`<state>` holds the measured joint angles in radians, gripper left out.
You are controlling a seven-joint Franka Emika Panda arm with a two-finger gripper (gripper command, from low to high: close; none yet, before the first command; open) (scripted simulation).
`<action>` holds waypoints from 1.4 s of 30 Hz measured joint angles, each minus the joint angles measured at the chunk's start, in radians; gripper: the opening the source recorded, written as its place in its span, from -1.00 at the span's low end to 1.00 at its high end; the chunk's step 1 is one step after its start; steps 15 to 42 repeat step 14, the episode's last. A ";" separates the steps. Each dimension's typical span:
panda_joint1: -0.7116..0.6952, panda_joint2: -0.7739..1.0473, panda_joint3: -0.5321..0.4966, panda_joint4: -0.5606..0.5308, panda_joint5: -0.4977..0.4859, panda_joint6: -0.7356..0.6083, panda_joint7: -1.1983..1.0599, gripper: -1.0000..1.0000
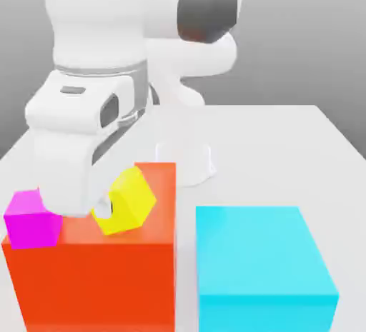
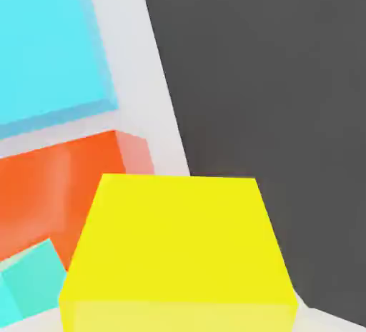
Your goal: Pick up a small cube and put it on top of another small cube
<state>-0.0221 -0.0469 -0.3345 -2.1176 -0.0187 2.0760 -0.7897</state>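
Observation:
The small bright yellow cube (image 1: 127, 200) hangs tilted just above the top of the big orange block (image 1: 100, 273), at the tip of my white hand. My gripper (image 1: 113, 208) is shut on it, and a bit of white finger shows at the cube's lower left. In the hand view the yellow cube (image 2: 179, 252) sits close to the camera and squared to it. A small magenta cube (image 1: 30, 220) rests on the orange block's left corner, a short way left of the held cube.
A big cyan block (image 1: 261, 259) stands on the white table (image 1: 286, 152), to the exterior view's right of the orange block (image 2: 50, 188). The hand view also catches a small teal cube (image 2: 32, 273), the cyan block (image 2: 46, 38) and the table's edge against dark floor (image 2: 271, 109).

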 joint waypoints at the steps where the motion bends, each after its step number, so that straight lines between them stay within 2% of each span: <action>1: -0.024 0.004 -0.001 -0.006 0.003 0.007 -0.024 -1.00; 3: -0.021 0.029 0.003 -0.043 0.013 0.066 -0.047 -1.00; 4: -0.014 0.038 0.000 -0.056 0.015 0.087 -0.052 1.00; 10: -0.027 0.043 0.001 -0.063 0.017 0.099 -0.054 1.00; 14: -0.026 -0.006 0.012 0.011 0.001 -0.020 -0.044 1.00; 42: -0.026 -0.006 0.012 0.011 0.001 -0.020 -0.044 1.00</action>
